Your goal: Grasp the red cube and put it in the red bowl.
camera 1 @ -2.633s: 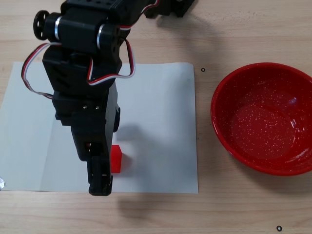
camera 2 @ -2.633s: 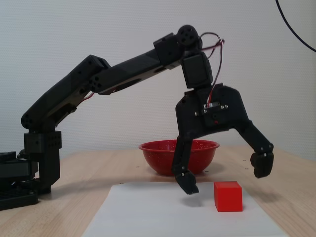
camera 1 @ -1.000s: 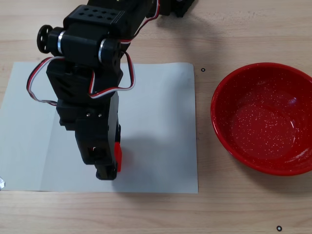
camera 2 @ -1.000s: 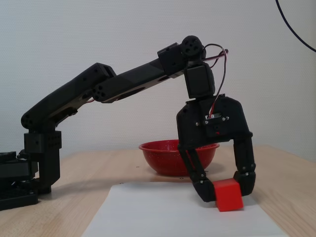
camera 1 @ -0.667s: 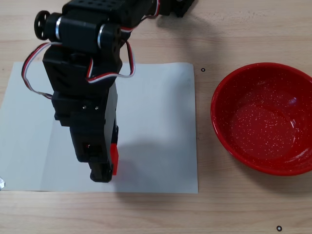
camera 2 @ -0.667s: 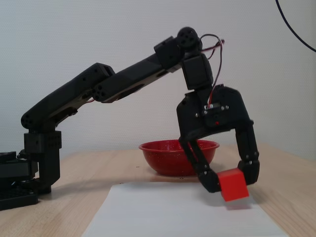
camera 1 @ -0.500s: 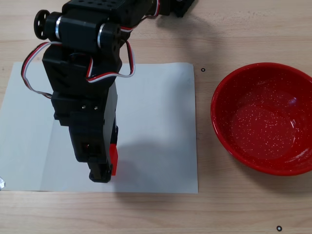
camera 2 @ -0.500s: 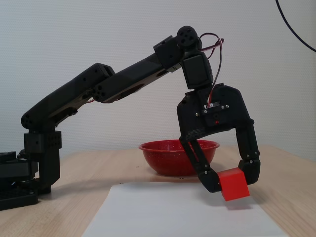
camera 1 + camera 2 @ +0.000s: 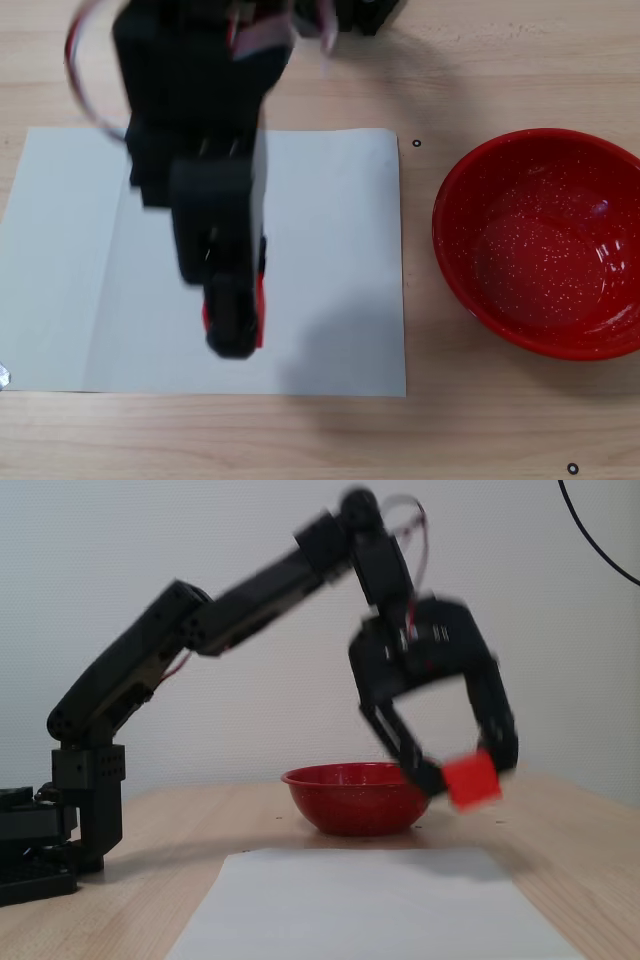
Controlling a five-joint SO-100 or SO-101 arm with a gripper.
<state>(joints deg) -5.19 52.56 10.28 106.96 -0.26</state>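
**A:** Where's your load right now?

**B:** The red cube [image 9: 471, 780] sits clamped between the jaws of the gripper [image 9: 468, 777], off the table and above the white paper sheet [image 9: 370, 905]. In the side-on fixed view it hangs about level with the rim of the red bowl [image 9: 352, 800]. From above you only get a red sliver [image 9: 259, 305] showing beside the blurred black fingers.

**A:** And relative to the bowl?

**B:** In the top-down fixed view the red bowl [image 9: 545, 243] is well apart from the cube, off to the right, past the paper's right edge. The arm [image 9: 190, 630] is smeared in both fixed views, so you're moving fast.

**A:** How do I carry this well?

**B:** My read: you want more height first. At this level the cube would likely meet the bowl's near wall, not clear it. Raise until the cube sits plainly above the rim, then swing across toward the bowl's middle. Ease the speed; the cube looks tilted in the grip, and a hard swing could slide it out. Keep the jaws squeezed until you're over the speckled floor of the bowl, then part them low.
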